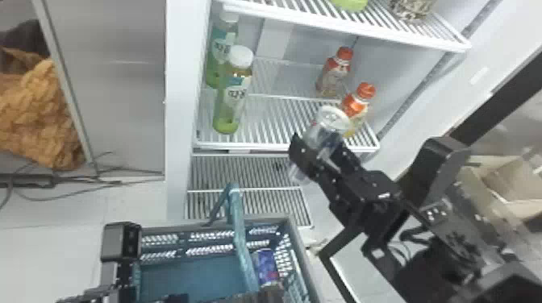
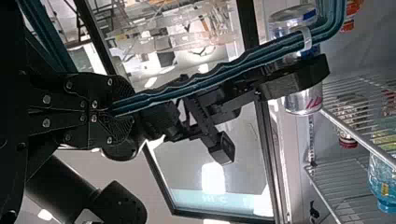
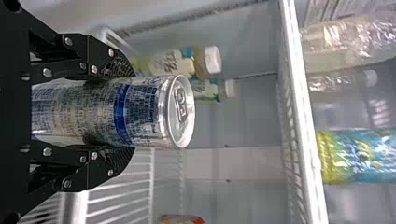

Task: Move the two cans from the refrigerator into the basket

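right hand (image 1: 316, 142) grips silver can (image 3: 126, 112) — blue can (image 1: 266, 266) in basket (image 1: 193, 278) (left hand (image 1: 267, 294): handle (image 1: 242, 245))

Head view: black right arm entering from four o'clock, its flat-fingered black gripper (image 1: 316, 140) pointing towards ten, fingers parted, clamping; flat-fingered black left gripper (image 1: 266, 294) at six, fingers nearly together.

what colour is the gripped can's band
The band is blue, clearest in the right wrist view.
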You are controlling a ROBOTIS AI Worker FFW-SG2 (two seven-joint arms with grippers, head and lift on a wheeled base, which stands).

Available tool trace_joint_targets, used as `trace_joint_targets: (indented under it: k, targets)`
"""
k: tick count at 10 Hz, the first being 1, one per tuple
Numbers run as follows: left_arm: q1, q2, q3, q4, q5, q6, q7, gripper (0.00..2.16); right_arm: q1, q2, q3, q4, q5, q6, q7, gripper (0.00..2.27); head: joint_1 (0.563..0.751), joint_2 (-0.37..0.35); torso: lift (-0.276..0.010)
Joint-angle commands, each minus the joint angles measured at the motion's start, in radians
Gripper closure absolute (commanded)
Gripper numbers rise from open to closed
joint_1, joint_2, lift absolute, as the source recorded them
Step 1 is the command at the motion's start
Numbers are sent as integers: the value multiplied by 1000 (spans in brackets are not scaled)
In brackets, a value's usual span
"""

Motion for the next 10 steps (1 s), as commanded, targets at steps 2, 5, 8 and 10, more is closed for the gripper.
trace_joint_targets:
  k: [2,5,8,10]
  targets:
    - [0,0,0,-1,-3,2,-2,1188,32,13,-19,-69,-54,173,-1,730,695,-350,-276]
    - [0,-1,0,-1,-3,2,-2,1188,30,12,-55,-88,-104,379,32,730,695,-350,-276]
    - [0,-1,0,-1,-3,2,-2,1188,15,1,-59,-93,-192,538,52,730,695,-350,-276]
    - [-2,-1,-2,-1,-3,2,-2,1188,-29,-3,-63,-34,-266,634,97,731,695,-350,-276]
